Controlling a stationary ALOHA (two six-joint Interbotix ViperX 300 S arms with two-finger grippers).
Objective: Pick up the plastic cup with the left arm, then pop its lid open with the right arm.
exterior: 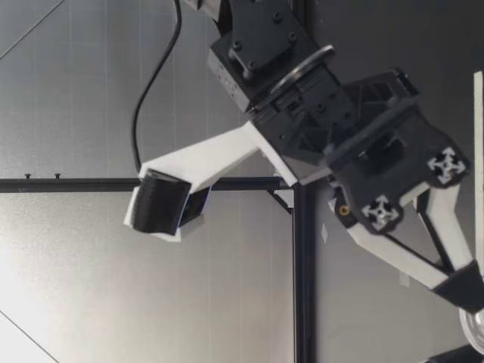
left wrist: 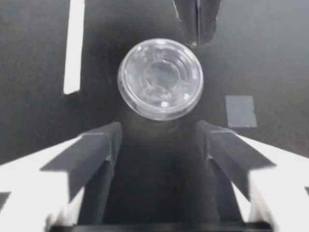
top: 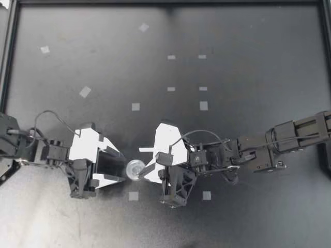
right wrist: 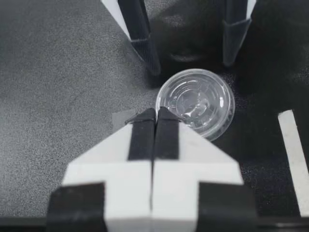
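The two arms meet near the middle of the dark bench (top: 232, 222), with a small clear cup (top: 135, 169) standing on it between them.

The left tool (top: 124, 169) has its fingers spread. From its wrist, the cup (left wrist: 160, 79) sits just ahead of the left tool (left wrist: 158, 128), centred on the gap but past the fingertips, so neither finger touches it. The cup is round and see-through, with rings showing in its face. I cannot tell whether it stands mouth up or mouth down.

The right tool (top: 146, 168) faces it from the other side with its fingers pressed together and nothing between them. From its wrist, the dark tips of the right tool (right wrist: 155, 113) sit right against the rim of the cup (right wrist: 198, 102), which lies ahead of them and a little to one side. Beyond the cup, the spread fingers of the left tool (right wrist: 192, 63) point back at it. From the left wrist, the right tool (left wrist: 197, 34) shows as one dark wedge at the far rim.

A thin white strip (top: 147, 150) lies flat on the bench beside both tools, near the cup but apart from it. A grey tape square (left wrist: 240, 111) lies on the bench ahead of the left tool, just beside the cup.

From bench height only the cup's edge (exterior: 476, 333) shows, low on the bench, with one dark fingertip (exterior: 465, 291) just beside it.
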